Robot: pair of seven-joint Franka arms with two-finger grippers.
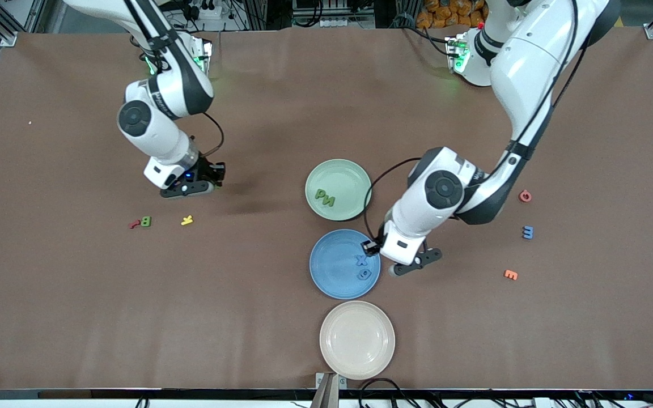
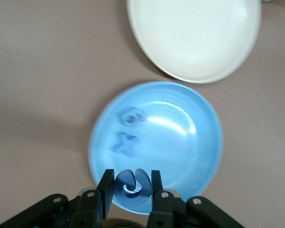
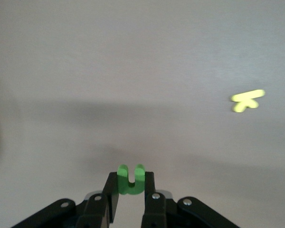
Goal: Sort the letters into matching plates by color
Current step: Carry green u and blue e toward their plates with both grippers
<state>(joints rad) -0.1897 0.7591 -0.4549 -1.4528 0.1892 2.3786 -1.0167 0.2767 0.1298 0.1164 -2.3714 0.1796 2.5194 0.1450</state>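
Blue letter [image 2: 131, 183] between left gripper's [image 2: 131, 186] fingers, over blue plate [image 2: 199, 156].

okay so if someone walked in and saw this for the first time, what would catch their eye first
Probably the three plates in a row mid-table: green plate with two green letters, blue plate with two blue ones, and a bare cream plate nearest the camera. Next, both arms carry letters: the left gripper holds a blue letter over the blue plate's rim, the right gripper a green letter over bare table.

Even overhead light, soft shadows
Glare streaking the blue plate [image 2: 180, 137] – letters in it blurred; yellow letter [image 3: 247, 100] in focus; faint arm shadows across the bench [image 1: 281, 113].
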